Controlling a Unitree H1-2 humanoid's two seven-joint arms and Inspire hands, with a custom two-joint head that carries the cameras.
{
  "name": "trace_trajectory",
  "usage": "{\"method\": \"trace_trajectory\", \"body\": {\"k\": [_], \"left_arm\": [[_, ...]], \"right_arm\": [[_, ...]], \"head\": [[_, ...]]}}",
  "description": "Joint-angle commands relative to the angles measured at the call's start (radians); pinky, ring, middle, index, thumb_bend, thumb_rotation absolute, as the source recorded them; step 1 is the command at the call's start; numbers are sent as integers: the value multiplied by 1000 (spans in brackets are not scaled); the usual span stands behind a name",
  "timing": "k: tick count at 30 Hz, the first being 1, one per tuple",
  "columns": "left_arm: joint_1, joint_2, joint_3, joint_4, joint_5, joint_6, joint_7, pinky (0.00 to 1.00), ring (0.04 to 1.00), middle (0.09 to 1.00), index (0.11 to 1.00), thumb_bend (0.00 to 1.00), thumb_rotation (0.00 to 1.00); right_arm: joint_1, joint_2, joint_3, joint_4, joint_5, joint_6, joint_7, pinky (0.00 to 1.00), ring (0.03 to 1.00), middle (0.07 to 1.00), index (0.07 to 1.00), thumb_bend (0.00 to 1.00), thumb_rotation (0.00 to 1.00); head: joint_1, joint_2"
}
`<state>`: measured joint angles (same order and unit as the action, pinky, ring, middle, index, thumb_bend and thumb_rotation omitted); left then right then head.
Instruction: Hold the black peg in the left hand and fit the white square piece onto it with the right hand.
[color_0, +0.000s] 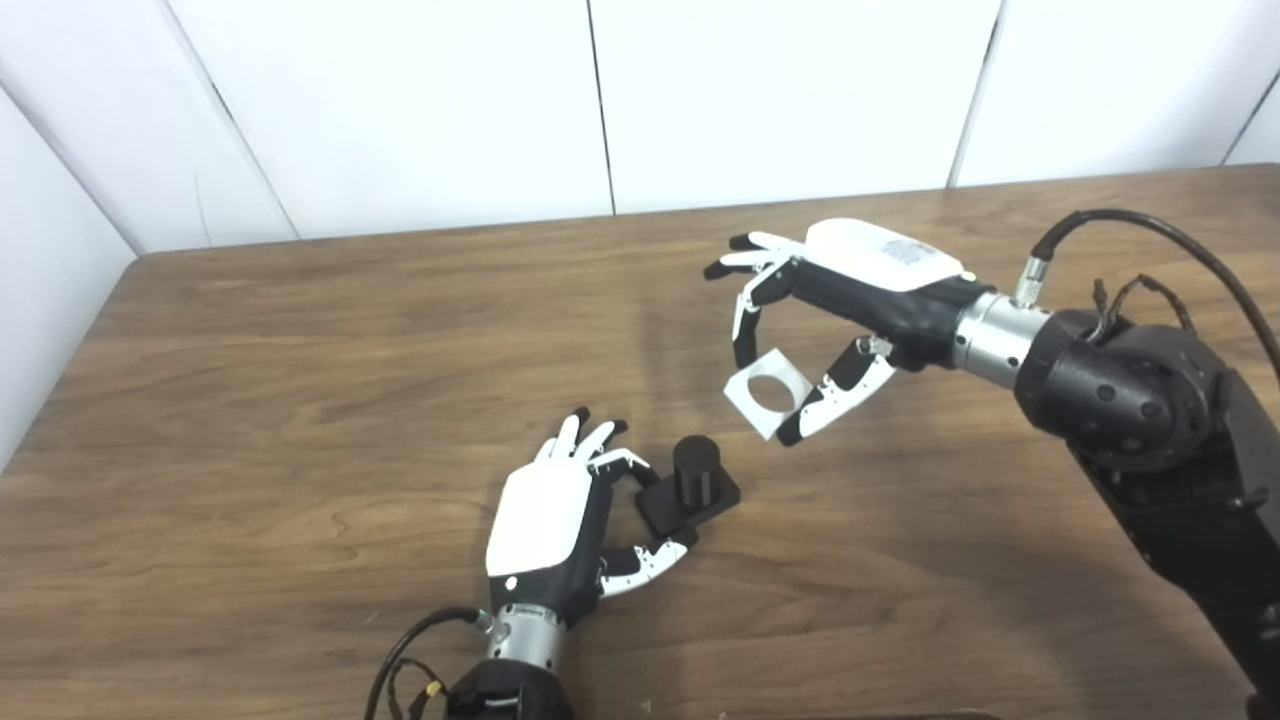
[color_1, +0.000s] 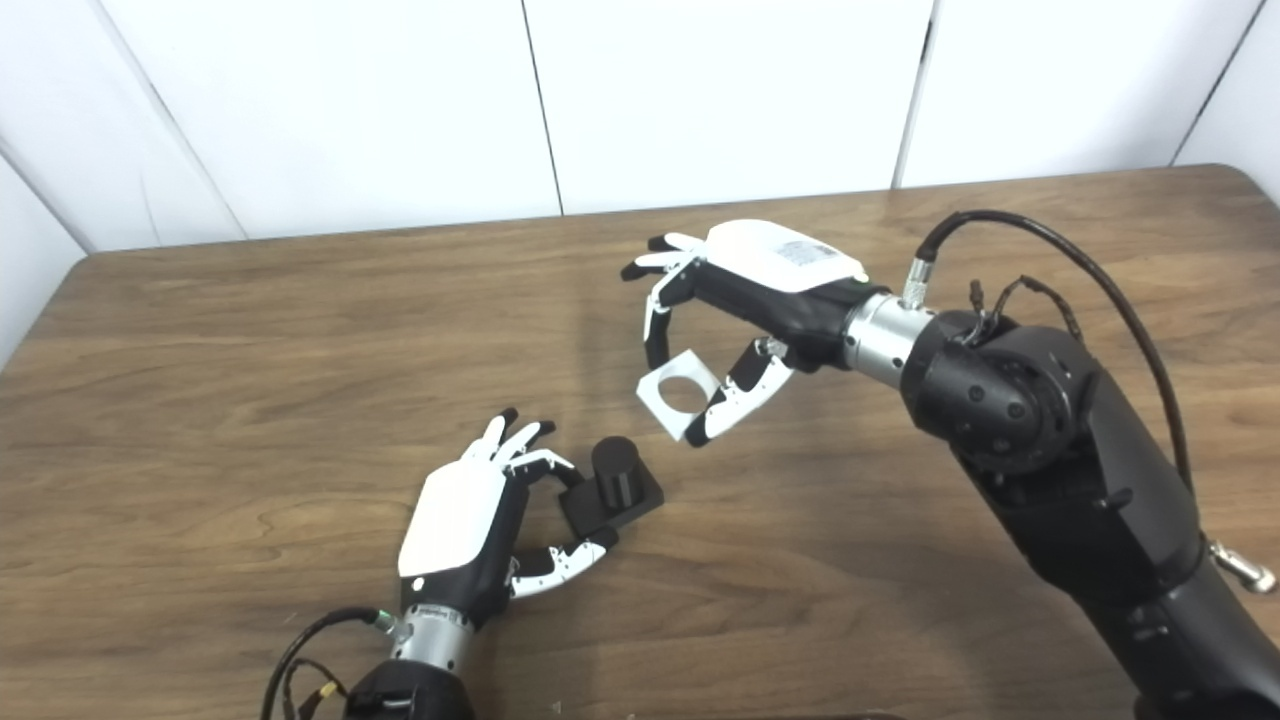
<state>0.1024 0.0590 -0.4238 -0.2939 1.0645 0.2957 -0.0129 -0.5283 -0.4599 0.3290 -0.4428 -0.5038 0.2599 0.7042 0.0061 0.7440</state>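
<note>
Right hand (color_0: 850, 300) pinches the white square piece (color_0: 767, 391) aloft, hole tilted toward the black peg (color_0: 694, 470); left hand (color_0: 570, 520) clamps its base, steadying it.

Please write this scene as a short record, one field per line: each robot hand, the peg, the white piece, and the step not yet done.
left robot hand: grips the base of the black peg, which stands upright on the table
right robot hand: holds the white square piece in the air, tilted
relation: piece is above and right of the peg, apart from it
step not yet done: fitting the piece's round hole over the peg
</note>
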Motion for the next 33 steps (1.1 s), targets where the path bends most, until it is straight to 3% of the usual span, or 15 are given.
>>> {"method": "trace_trajectory", "body": {"k": [1,33], "left_arm": [[-5,-30,1,-16,13,-5,24,942,1000,912,585,538,422],[-10,-45,-4,-13,15,4,28,951,1000,911,579,543,412]], "right_arm": [[-31,4,-13,-39,2,5,-10,844,987,909,490,524,138],[0,93,56,106,-45,-72,-59,854,982,907,489,524,137]], "head": [[0,1],[24,2]]}}
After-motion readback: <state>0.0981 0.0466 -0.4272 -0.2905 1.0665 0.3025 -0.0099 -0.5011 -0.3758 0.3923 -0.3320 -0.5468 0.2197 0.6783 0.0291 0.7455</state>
